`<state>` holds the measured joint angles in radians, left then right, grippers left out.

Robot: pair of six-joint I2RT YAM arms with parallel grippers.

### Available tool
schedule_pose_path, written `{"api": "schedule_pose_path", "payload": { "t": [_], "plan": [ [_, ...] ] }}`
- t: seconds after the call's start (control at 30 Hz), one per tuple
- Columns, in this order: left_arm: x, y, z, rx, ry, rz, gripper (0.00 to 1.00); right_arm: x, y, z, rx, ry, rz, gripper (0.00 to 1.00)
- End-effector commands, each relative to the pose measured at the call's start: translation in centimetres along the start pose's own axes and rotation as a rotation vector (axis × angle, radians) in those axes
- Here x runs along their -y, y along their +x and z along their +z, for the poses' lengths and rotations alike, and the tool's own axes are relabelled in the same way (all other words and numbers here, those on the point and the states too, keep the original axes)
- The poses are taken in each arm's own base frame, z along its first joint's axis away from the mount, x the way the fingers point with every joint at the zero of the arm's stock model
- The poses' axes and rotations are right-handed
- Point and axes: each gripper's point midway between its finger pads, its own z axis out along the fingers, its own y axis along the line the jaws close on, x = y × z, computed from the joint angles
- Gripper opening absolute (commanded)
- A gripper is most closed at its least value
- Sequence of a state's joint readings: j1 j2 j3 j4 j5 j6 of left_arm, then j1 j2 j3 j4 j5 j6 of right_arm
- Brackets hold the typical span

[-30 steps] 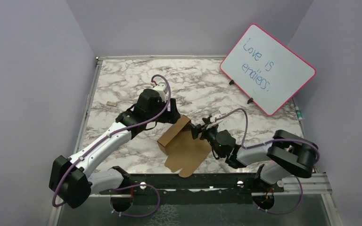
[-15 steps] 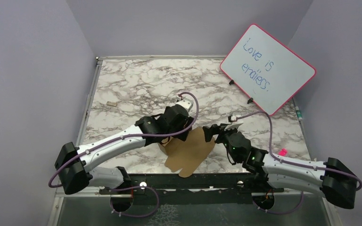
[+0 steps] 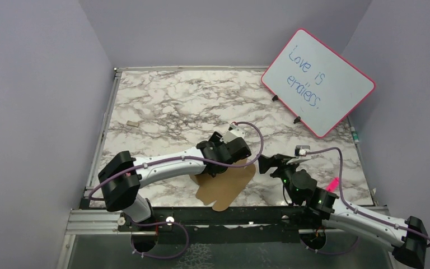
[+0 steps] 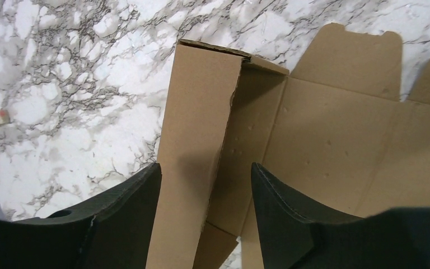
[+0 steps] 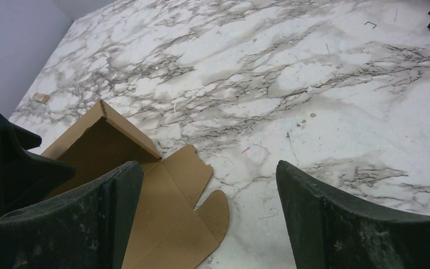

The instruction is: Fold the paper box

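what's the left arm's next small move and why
Probably close the left gripper on the raised panel of the paper box: its jaws straddle that panel without pinching it, and the right gripper hangs open, clear of it.

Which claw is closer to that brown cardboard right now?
Left. The left claw straddles a raised flap of the paper box; the right claw hangs open over the marble table just beside it, not touching.

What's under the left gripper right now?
The paper box: its raised side panel sits between the open jaws of the left gripper. The table under the cardboard is covered.
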<state>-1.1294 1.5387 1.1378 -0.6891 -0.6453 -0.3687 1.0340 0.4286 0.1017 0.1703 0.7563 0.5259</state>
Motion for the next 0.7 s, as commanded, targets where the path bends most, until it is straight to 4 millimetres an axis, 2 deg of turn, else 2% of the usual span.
{"api": "schedule_pose_path", "payload": {
  "t": [0.0, 0.2, 0.43, 0.67],
  "plan": [
    [-0.8, -0.7, 0.6, 0.01, -0.124, 0.082, 0.6, 1.7, 0.5, -0.2, 0.0, 0.065, -0.022, 0.94],
    [-1.4, -0.8, 1.4, -0.005, -0.224, 0.15, 0.53, 1.7, 0.8, -0.1, -0.01, 0.063, -0.036, 0.94],
    [-2.6, -0.9, 1.4, -0.013, -0.302, 0.194, 0.25, 1.1, 0.4, -0.1, -0.009, 0.04, -0.044, 0.94],
    [-3.4, -1.2, 1.1, -0.013, -0.28, 0.13, 0.13, -0.7, -1.1, -0.3, -0.001, -0.038, -0.072, 0.94]
  ]
}}
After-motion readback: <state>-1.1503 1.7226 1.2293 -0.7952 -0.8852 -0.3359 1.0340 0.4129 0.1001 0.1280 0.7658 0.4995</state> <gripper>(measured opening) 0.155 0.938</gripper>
